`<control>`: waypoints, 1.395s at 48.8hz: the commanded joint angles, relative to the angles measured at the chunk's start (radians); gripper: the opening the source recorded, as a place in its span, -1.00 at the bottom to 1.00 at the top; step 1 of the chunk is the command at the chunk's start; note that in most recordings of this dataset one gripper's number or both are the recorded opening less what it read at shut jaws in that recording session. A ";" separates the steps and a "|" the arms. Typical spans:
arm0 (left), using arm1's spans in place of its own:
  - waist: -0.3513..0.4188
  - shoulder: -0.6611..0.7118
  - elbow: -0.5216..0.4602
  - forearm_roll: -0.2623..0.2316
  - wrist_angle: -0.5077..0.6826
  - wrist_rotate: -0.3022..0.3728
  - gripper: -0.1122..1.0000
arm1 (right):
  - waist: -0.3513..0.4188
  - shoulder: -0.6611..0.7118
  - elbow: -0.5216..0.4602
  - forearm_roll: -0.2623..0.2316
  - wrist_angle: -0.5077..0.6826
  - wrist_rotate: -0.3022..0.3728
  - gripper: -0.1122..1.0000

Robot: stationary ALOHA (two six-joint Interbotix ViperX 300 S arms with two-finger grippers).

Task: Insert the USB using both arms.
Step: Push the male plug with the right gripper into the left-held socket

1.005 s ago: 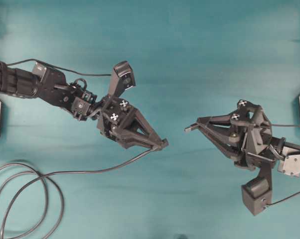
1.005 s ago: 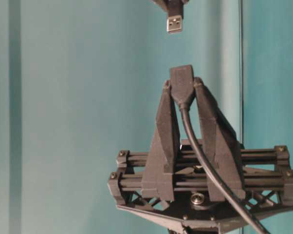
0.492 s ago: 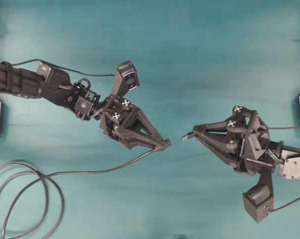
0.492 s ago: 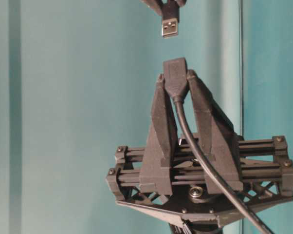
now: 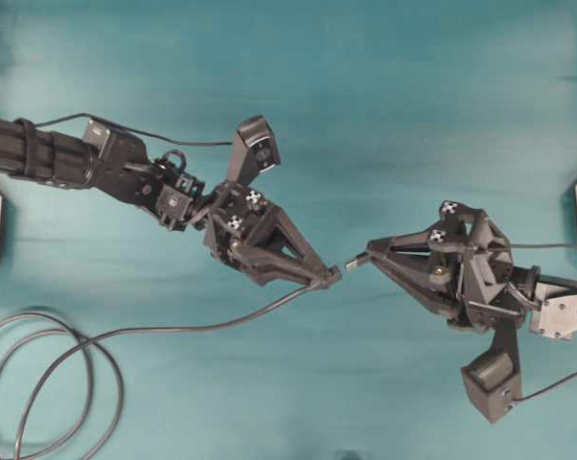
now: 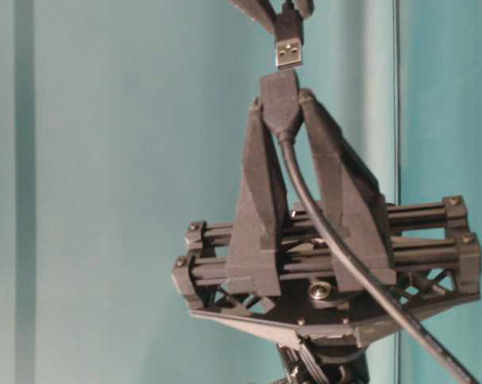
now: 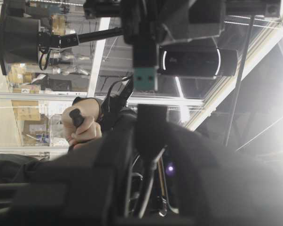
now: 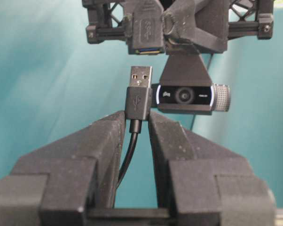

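Gap between the two tools has closed over the last second: overhead, the left tool has slid right and the right tool has come left, so plug and socket, well apart a second ago, are now just beside each other. From table level the USB sits directly above the socket, a thin sliver of teal between them; not yet touching, as far as I can tell.

Left tool: pressed onto the socket, the dark connector ending the looped cable. Right tool: pinching the USB by its black grip, metal tip free and pointing at the blue-lined mouth of the socket.

Meaning for the task: approach is nearly done, insertion itself not begun. In the right wrist view the plug looks a shade left of the socket mouth (could be camera angle), so I judge a small sideways trim is needed before pushing home.

Room: both tools are held off the surface, which is bare teal around the meeting point. The cable's loops lie at the lower left, well apart from the tools. The right wrist camera hangs clear below the arm.
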 commanded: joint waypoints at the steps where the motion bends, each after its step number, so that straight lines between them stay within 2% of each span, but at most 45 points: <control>1: 0.000 -0.012 -0.018 0.002 -0.011 -0.017 -0.39 | -0.003 -0.015 -0.025 -0.011 -0.002 -0.002 -0.42; 68: -0.014 0.006 -0.029 0.003 0.028 -0.017 -0.39 | -0.005 -0.015 -0.029 -0.011 -0.040 -0.015 -0.42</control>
